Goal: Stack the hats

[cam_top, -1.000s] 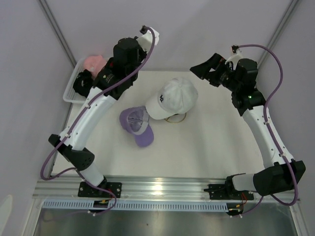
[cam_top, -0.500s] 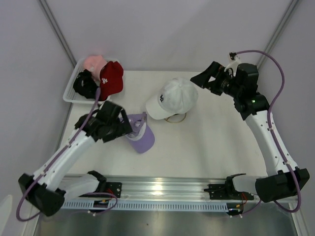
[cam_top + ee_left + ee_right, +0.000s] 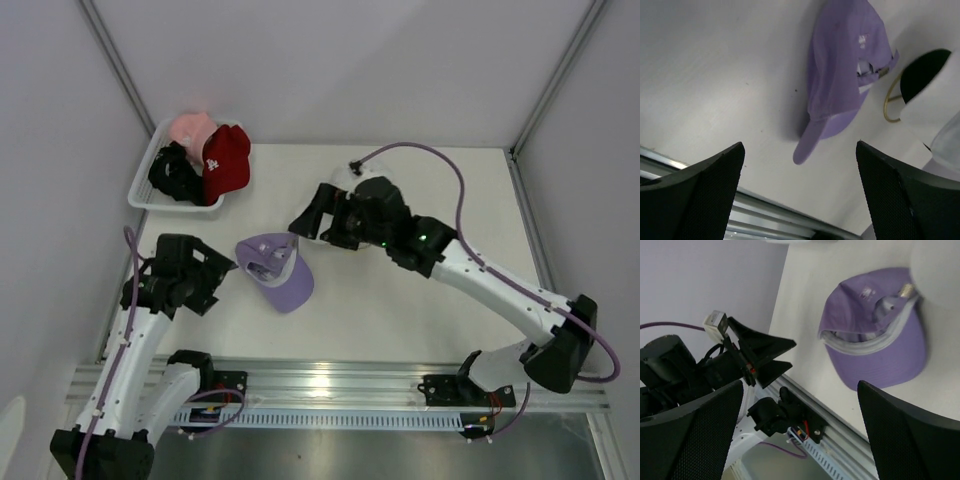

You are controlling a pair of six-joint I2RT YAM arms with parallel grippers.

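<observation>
The left gripper (image 3: 222,272) gapes wide and empty, held low, drawing back from the lavender fabric baseball cap (image 3: 278,272) lying on the table just past its fingertips. Beyond that cap the right gripper (image 3: 305,210), equally wide and empty, hangs beside the white fabric cap (image 3: 940,97) on its gold wire stand (image 3: 890,107).
</observation>
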